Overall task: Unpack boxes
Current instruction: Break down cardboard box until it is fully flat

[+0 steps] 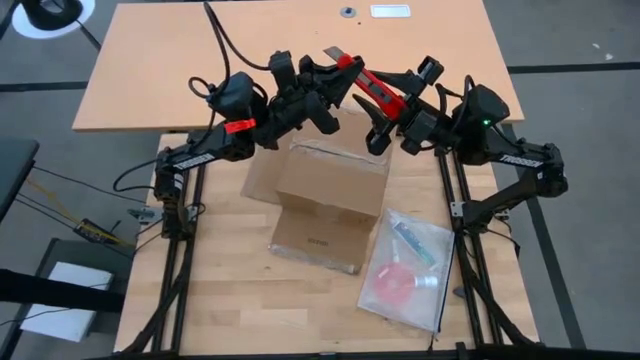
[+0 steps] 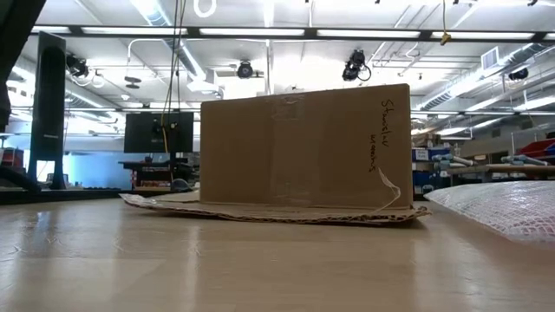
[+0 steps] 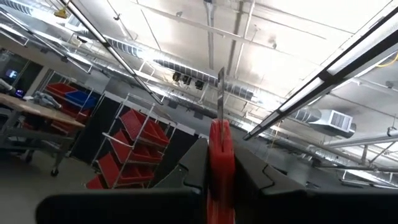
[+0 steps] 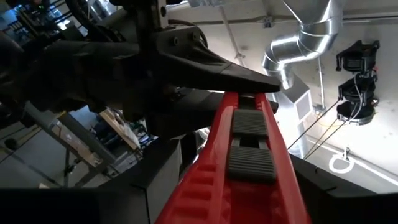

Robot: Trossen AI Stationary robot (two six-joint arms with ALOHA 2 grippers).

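Box: the brown carton [image 1: 330, 195] stood at the centre of the high view on the wooden counter [image 1: 230, 300], its flaps spread flat around its base; in the low view it [image 2: 303, 147] filled the middle of the frame.
Bag: a clear plastic bag [image 1: 408, 268] with small items inside lay on the counter at lower right of the high view, just beside the carton and outside it.
Knife: a red utility knife [image 1: 375, 88] hung in the air above the carton's upper edge in the high view, blade tip toward upper centre.
Left gripper: the left gripper [image 1: 330, 95], upper centre of the high view, had its fingers closed on the knife's blade end; its wrist view showed the red body [image 3: 221, 168] pinched between them with the blade pointing up.
Right gripper: the right gripper [image 1: 395, 110], just right of it, met the handle end; its wrist view showed the red handle [image 4: 249, 162] lying between its fingers, but whether they clamped it or stood slack around it could not be told.
Done: the flaps appeared open and one bag appeared to be out.
Left: whether anything remained inside the carton could not be seen; the knife seemed mid-handover between arms, so cutting or setting the tool down probably remained.
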